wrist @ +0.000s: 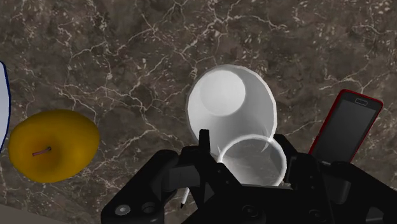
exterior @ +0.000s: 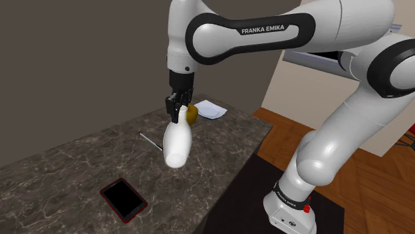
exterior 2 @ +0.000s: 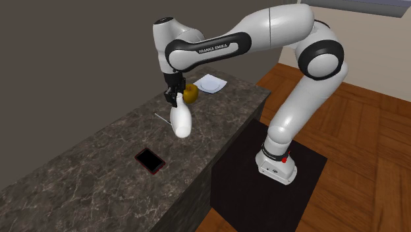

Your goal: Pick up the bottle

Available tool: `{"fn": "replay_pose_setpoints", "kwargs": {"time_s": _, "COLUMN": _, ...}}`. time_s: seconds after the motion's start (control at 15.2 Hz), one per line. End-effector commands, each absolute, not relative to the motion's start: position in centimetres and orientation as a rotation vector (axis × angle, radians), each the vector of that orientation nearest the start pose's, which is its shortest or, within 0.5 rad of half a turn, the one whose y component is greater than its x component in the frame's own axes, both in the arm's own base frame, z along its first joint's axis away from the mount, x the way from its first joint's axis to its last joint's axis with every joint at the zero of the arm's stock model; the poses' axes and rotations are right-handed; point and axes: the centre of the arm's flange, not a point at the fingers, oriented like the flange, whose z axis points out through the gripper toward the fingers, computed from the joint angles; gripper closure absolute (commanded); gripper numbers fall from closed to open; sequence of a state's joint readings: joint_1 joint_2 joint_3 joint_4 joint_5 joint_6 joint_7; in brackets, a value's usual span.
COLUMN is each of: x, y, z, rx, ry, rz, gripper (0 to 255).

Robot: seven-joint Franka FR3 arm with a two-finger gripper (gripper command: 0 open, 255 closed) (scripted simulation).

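The light is soft and even, and all three pictures look sharp. The white bottle (exterior: 178, 141) is the brightest thing, with a pale grey shade on its side in the wrist view. The arm (exterior: 359, 113) above the bottle has smooth shiny spots. The wall (exterior: 80, 60) behind the bottle is dim and brown. The counter (exterior: 73, 176) under the bottle is dark, with thin pale veins plain to see.

White arm (exterior: 346, 126) arched high, forearm level, wrist turned straight down; black claw (exterior: 177, 108) closed around the neck of the white bottle (exterior: 178, 143)
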State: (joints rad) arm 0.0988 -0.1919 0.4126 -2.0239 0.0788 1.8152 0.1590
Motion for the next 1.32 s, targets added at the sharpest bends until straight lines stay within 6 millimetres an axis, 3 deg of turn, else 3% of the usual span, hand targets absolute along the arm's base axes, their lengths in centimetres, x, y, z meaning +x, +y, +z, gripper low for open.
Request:
{"fn": "replay_pose_setpoints", "kwargs": {"time_s": 0.0, "x": 42.9, "y": 26.1, "z": 52.2, "rx": -3.111, "ry": -0.509, "rz": 0.049, "gripper": 255}}
{"fn": "replay_pose_setpoints", "kwargs": {"time_s": 0.13, "x": 43.0, "y": 26.1, "z": 52.2, "rx": -3.111, "ry": -0.509, "rz": 0.05, "gripper": 255}}
{"fn": "replay_pose_setpoints", "kwargs": {"time_s": 1.12, "x": 43.0, "y": 26.1, "z": 60.1, "rx": -3.111, "ry": -0.509, "rz": 0.05, "gripper": 255}}
{"fn": "replay_pose_setpoints", "kwargs": {"time_s": 1.25, "x": 43.0, "y": 26.1, "z": 60.2, "rx": -3.111, "ry": -0.509, "rz": 0.05, "gripper": 255}}
